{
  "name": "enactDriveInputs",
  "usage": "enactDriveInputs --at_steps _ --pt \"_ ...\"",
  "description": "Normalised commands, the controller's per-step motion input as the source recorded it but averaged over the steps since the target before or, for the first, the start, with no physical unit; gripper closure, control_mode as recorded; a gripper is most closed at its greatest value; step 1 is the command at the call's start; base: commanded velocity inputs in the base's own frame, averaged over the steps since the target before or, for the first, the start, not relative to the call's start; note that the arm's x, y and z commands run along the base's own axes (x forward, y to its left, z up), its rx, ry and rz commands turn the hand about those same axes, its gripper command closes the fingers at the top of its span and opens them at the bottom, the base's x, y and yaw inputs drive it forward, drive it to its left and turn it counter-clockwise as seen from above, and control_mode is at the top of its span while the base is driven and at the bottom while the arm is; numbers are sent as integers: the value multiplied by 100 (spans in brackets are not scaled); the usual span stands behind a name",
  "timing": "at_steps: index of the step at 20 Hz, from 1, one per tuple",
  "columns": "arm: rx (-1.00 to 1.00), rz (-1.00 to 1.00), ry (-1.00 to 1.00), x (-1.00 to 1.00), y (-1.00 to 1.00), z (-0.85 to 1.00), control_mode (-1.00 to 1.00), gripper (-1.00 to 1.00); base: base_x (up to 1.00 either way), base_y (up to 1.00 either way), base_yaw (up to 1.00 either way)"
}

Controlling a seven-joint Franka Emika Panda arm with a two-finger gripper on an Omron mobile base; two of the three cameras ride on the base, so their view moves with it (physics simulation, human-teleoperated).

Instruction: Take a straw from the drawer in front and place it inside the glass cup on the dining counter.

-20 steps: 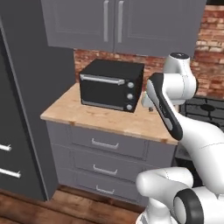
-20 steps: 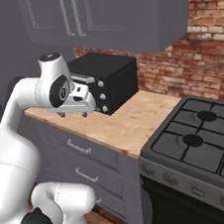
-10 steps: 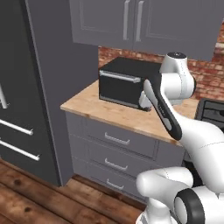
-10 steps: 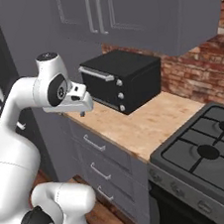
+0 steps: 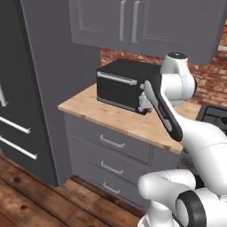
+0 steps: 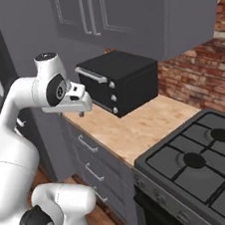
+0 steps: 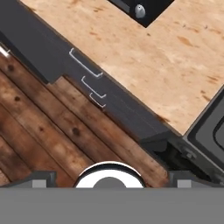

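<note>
My gripper (image 5: 142, 106) hangs in front of the black toaster oven (image 5: 122, 86), above the front edge of a light-wood kitchen counter (image 5: 119, 120). From the right it shows as the gripper (image 6: 82, 112), pointing down. In the hand view the gripper (image 7: 110, 181) is open, with its tips far apart and nothing between them. Under the counter is a stack of three grey drawers (image 5: 111, 142) with silver bar handles (image 7: 85, 64), all closed. I cannot tell whether one of them is the drawer of the task. The straw, the glass cup and the dining counter are out of view.
A gas stove (image 6: 200, 155) adjoins the counter on the right. Grey wall cabinets (image 5: 146, 24) hang above, against a brick wall (image 6: 200, 75). A tall dark fridge (image 5: 26, 88) stands at the left. Dark wooden floor (image 7: 48, 131) lies below the gripper.
The whole picture has shifted, so the base has moved: the counter and oven now sit further right than a second ago. The arm's pose is unchanged and the gripper has stayed open.
</note>
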Motion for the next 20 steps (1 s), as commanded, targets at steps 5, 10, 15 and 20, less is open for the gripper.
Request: enactDriveInputs --at_steps 5,10,15,20 --pt "0 0 0 0 0 0 100 -100 0 -55 12" --pt "0 0 0 0 0 0 100 -100 1 -49 13" --pt "-19 6 7 4 23 -19 -100 -100 2 -5 2" --pt "-51 10 11 0 95 -67 -100 -100 0 0 0"
